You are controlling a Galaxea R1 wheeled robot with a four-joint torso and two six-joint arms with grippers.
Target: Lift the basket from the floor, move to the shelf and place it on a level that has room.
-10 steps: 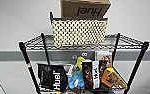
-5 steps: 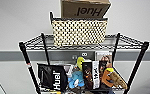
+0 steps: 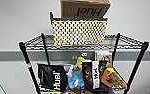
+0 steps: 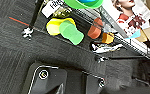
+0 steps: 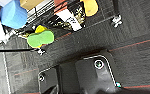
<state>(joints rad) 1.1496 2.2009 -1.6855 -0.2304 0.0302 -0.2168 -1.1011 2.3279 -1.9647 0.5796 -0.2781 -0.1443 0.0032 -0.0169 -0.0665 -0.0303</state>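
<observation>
Cream-white woven basket with dark grey rim (image 3: 79, 32) sits on the black wire rack's (image 3: 137, 62) top tier (image 3: 121, 41), unchanged over the last second; placement appears complete. State of either pincer: cannot tell.

head: faces shelf (image 3: 83, 45) closely | wrists: down, floor (image 4: 11, 55), shelf's foot

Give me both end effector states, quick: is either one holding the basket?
Left end effector: cannot be told.
Right end effector: cannot be told.
The basket sits on the shelf's top level, under a Huel box.
</observation>
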